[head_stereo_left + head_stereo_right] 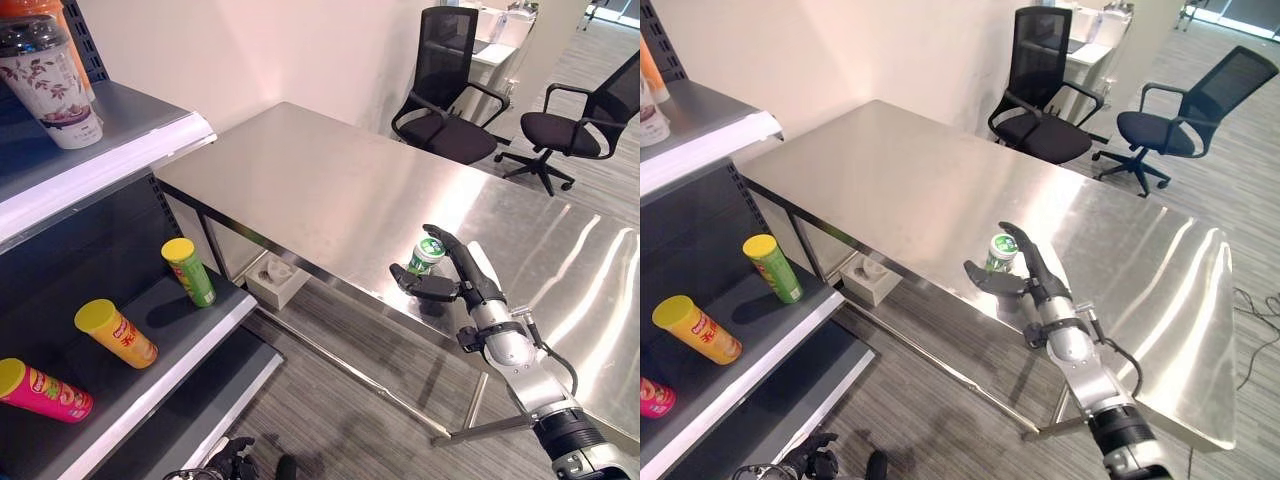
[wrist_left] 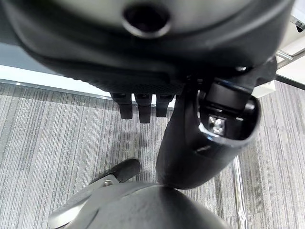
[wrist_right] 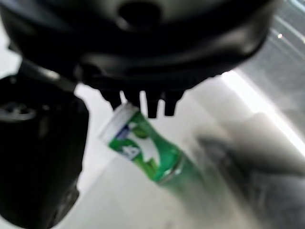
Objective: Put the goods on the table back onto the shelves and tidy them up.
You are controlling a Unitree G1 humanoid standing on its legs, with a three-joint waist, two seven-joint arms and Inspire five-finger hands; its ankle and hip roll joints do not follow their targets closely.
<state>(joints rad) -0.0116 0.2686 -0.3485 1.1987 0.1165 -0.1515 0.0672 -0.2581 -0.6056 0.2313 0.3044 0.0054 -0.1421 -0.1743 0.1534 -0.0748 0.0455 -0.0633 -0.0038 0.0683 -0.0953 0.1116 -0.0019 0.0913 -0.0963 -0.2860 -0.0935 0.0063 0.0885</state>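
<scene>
A small green-and-white bottle (image 1: 427,255) stands upright near the front edge of the steel table (image 1: 320,190). My right hand (image 1: 468,278) is open beside it, with the fingers straight behind the bottle and the thumb stretched out in front; it is not gripping the bottle. In the right wrist view the bottle (image 3: 143,148) sits just past the fingertips (image 3: 152,102). My left hand (image 1: 232,460) hangs low by the floor with relaxed fingers (image 2: 139,106) and holds nothing.
On the left, the shelf unit (image 1: 150,140) carries a patterned cup (image 1: 48,85) on its upper board. Below stand a green tube (image 1: 188,271), an orange tube (image 1: 115,333) and a pink tube (image 1: 42,390). Two office chairs (image 1: 445,85) stand behind the table, and a pale box (image 1: 272,280) sits on the floor.
</scene>
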